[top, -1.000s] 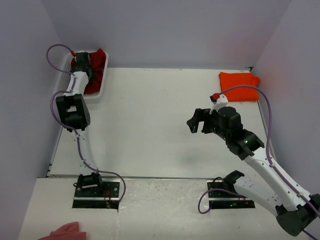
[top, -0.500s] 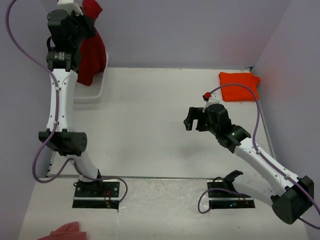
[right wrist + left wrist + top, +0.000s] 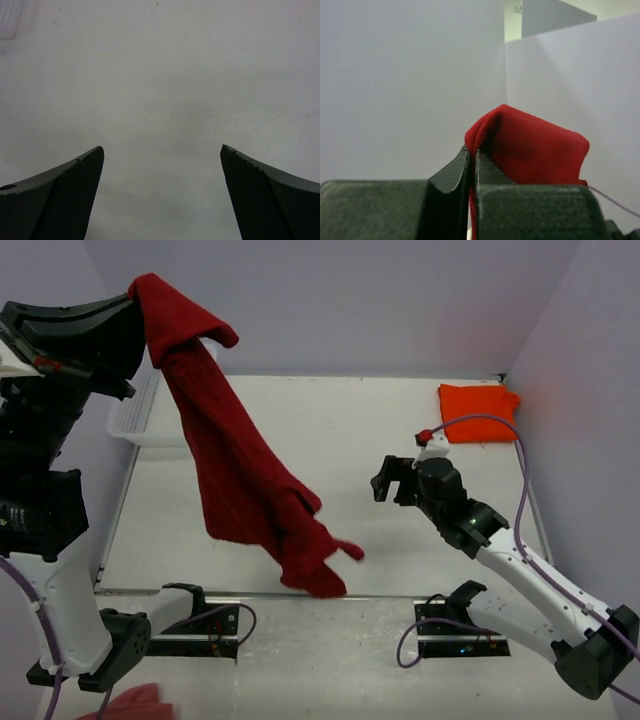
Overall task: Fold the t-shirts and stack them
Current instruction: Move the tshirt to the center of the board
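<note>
Now, pink cloth scrap (image 3: 135, 703): lies at the near edge, left of the left arm's base, off the white table (image 3: 330, 440).
Left gripper (image 3: 138, 300): raised high over the left side, close to the top camera. Jaws pinched tight on a fold of the red shirt (image 3: 235, 470). The wrist view shows the fingertips (image 3: 460, 167) nearly meeting, with cloth (image 3: 530, 150) bunched above them.
Red shirt: hangs from that pinch in a long twisted drape that runs down and right towards the near table edge. Cannot tell if its lower end touches the table.
Right gripper (image 3: 392, 485): over the middle-right of the table, pointing left. Fingers (image 3: 65, 200) are spread wide with nothing between them, only bare table below.
Basket (image 3: 135, 415): white slatted tray at the far-left table edge, by the wall. Only its rim and one side show. The inside is mostly hidden by the shirt and the left arm, so I cannot tell its contents.
Orange shirt (image 3: 478, 400): small folded rectangle lying flat in the far-right corner, well apart from both grippers and the red shirt.
</note>
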`<move>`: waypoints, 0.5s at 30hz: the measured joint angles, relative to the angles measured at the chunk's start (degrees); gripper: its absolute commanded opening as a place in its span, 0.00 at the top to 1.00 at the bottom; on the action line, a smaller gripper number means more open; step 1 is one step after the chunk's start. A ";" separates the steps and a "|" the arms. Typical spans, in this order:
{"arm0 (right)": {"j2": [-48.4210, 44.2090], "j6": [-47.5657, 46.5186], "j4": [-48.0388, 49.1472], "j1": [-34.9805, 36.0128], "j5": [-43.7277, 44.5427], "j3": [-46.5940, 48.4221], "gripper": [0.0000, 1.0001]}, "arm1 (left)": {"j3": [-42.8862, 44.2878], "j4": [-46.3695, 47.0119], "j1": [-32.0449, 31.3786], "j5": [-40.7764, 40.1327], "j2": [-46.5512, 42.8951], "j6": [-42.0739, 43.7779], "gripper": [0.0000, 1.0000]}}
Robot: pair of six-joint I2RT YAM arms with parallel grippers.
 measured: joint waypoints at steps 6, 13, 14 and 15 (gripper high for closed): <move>-3.43 0.11 -2.43 4.00 4.00 2.38 0.01 | -21.42 7.52 -0.98 3.48 -0.72 -2.82 1.00; -2.71 0.17 -3.87 7.52 7.17 3.67 0.01 | -27.36 8.94 -3.74 2.49 26.51 -2.82 1.00; -2.27 0.26 -4.24 7.91 7.72 3.69 0.01 | -25.42 8.70 -3.78 2.10 31.93 -2.82 1.00; -1.92 0.33 -4.61 8.33 8.07 3.74 0.01 | -23.17 7.72 -3.80 1.99 36.48 -2.80 1.00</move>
